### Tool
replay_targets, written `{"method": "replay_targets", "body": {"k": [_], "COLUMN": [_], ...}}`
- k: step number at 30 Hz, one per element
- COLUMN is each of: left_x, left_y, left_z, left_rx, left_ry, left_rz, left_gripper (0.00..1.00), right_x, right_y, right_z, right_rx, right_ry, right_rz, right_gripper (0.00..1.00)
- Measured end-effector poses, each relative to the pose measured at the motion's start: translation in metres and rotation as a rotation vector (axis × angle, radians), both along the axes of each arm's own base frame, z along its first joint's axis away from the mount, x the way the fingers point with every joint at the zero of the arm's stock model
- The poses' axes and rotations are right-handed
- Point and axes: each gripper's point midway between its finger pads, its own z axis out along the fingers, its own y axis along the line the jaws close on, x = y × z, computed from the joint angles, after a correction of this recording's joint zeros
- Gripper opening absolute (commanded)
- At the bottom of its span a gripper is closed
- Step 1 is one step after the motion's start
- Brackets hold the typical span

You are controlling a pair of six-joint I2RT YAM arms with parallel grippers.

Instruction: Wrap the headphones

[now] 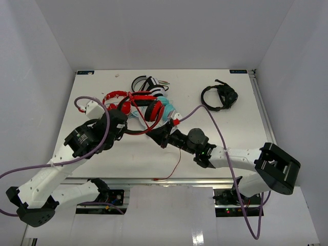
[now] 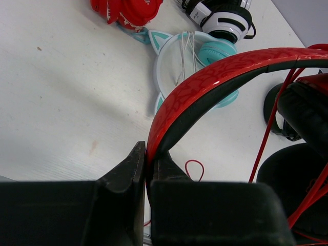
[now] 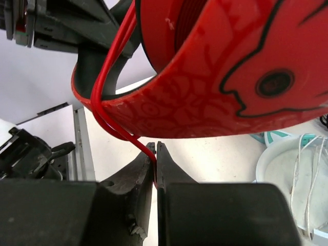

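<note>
Plain pale walls (image 1: 164, 31) are enclosing the white counter (image 1: 241, 133) on three sides. Soft, even light is falling across it, and a metal rail (image 1: 169, 180) is running along its near edge.

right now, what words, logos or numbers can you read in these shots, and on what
No readable text in any view.
headphones: black line emblem on the red ear cup, no letters.
smaller red pair: white marks, too blurred to read.
blue corner tags: too small to read.
</note>
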Motion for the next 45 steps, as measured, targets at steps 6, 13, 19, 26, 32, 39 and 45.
{"method": "replay_targets", "body": {"k": [6, 13, 19, 26, 32, 39, 45], "left_x": [-0.001, -0.002, -0.006, -0.013, -0.02, -0.028, -0.049], "left_y": [-0.015, -0.029, -0.031, -0.028, -0.023, -0.035, -0.062], "left_z": [0.008, 0.014, 0.018, 0.016, 0.01, -0.001, 0.025], "left_rx": [-0.132, -0.226, -0.264, -0.276, -0.243, -0.172, -0.25], "left_ry": [-0.017, -0.015, -0.012, -0.012, -0.015, -0.048, -0.149], "left_rz": [-0.013, -0.033, -0.046, -0.059, -0.102, -0.301, -0.544], "left_gripper": [0.0, 0.0, 0.0, 0.0, 0.0, 0.0, 0.0], "right_x": [0.017, 0.035, 0.043, 0.053, 0.064, 0.075, 0.095], "right_y": [0.0, -0.009, -0.011, -0.011, -0.014, -0.019, -0.034], "right_z": [-0.022, -0.035, -0.027, -0.042, -0.047, -0.052, -0.065], "right_rx": [-0.042, -0.059, -0.033, -0.073, -0.082, -0.089, -0.133], "right_ry": [-0.008, -0.076, -0.155, -0.202, -0.225, -0.23, -0.202], "right_rz": [-0.106, -0.213, -0.258, -0.306, -0.334, -0.335, -0.378], "right_gripper": [0.17, 0.13, 0.1, 0.08, 0.08, 0.18, 0.18]}}
